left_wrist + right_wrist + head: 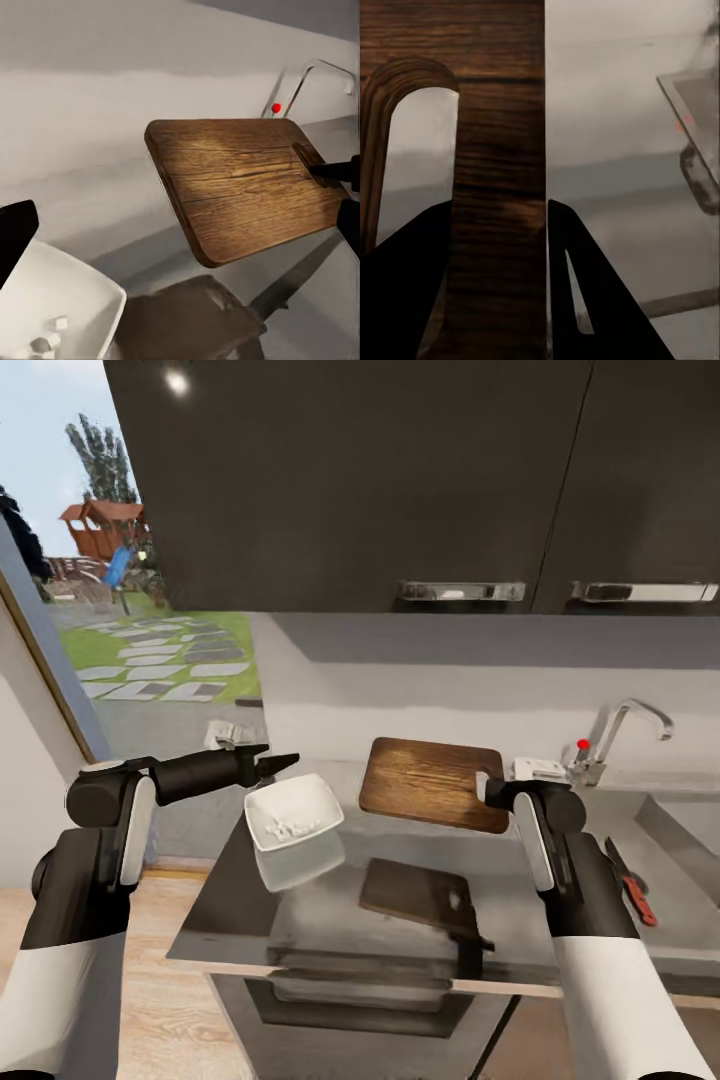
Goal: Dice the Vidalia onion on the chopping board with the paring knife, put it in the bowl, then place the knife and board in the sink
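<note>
My right gripper (490,790) is shut on the handle end of the dark-brown chopping board (430,780), which hangs tilted in the air above the countertop (230,925). The right wrist view shows both fingers clamped on the wood bar beside the slot handle (416,150). The white bowl (295,815) stands on the counter to the board's left with tiny white onion dice (290,826) inside. My left gripper (278,764) hovers open just above the bowl's far left rim. The paring knife (628,880), red handle toward me, lies in the sink (690,840) at the right.
A chrome faucet (622,728) with a red knob (583,744) stands behind the sink. Dark upper cabinets (350,480) hang overhead. A large window (130,610) opens at the left. The board's reflection (415,895) shows on the steel top.
</note>
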Controlling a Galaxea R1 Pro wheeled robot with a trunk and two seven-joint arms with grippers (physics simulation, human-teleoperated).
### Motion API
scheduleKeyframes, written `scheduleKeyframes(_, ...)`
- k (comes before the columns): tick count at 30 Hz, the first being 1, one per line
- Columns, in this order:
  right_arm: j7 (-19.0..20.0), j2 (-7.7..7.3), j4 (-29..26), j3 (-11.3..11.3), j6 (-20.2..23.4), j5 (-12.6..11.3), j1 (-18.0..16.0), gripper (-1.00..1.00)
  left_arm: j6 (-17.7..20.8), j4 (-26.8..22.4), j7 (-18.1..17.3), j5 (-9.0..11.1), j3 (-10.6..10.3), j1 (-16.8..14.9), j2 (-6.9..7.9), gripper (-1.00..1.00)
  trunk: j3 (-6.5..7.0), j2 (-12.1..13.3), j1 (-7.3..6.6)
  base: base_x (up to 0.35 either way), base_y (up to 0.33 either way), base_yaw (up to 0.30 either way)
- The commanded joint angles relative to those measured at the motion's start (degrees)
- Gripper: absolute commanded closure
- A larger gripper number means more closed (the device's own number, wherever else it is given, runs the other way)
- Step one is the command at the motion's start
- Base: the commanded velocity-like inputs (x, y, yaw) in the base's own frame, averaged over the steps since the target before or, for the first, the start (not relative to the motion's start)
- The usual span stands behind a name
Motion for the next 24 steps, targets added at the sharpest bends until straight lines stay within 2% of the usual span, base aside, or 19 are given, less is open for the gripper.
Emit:
scheduleKeyframes(1, -0.48, 0.03, -0.03, -0.07, 0.11, -0.73, -0.06, 1.00, 0.45, -0.03, -0.12, 0.09, -0.28, -0.06, -0.01, -1.00, -0.09, -0.08, 0.00, -0.086, -0.293, 0.000)
scheduleKeyframes(8, -0.50, 0.03, 0.15, -0.23, 0.10, -0.64, -0.06, 1.00, 0.37, -0.01, -0.04, 0.08, -1.44, -0.06, -0.02, -1.00, -0.09, -0.08, 0.00, -0.024, -0.309, 0.000)
scheduleKeyframes(11, -0.48, 0.03, 0.17, -2.25, 0.03, -0.64, -0.06, 1.00, 0.36, -0.01, -0.03, 0.08, -1.52, -0.06, -0.02, -1.00, -0.09, -0.08, 0.00, -0.002, -0.315, 0.000)
scheduleKeyframes(17, -0.41, 0.03, 0.25, -3.76, -0.02, -0.65, -0.04, 1.00, 0.36, -0.01, -0.03, 0.08, -1.54, -0.06, -0.03, -1.00, -0.09, -0.08, 0.00, 0.000, -0.315, 0.000)
scheduleKeyframes(23, -0.44, 0.34, 0.38, -8.68, 0.00, -0.72, -0.04, 1.00, 0.36, -0.01, -0.03, 0.08, -1.55, -0.06, -0.03, -1.00, -0.09, -0.08, 0.00, 0.000, -0.313, 0.000)
scheduleKeyframes(24, -0.86, 0.45, 0.45, -10.28, 0.01, -0.72, -0.05, 1.00, 0.36, -0.01, -0.03, 0.08, -1.55, -0.06, -0.03, -1.00, -0.09, -0.08, 0.00, 0.000, -0.311, 0.000)
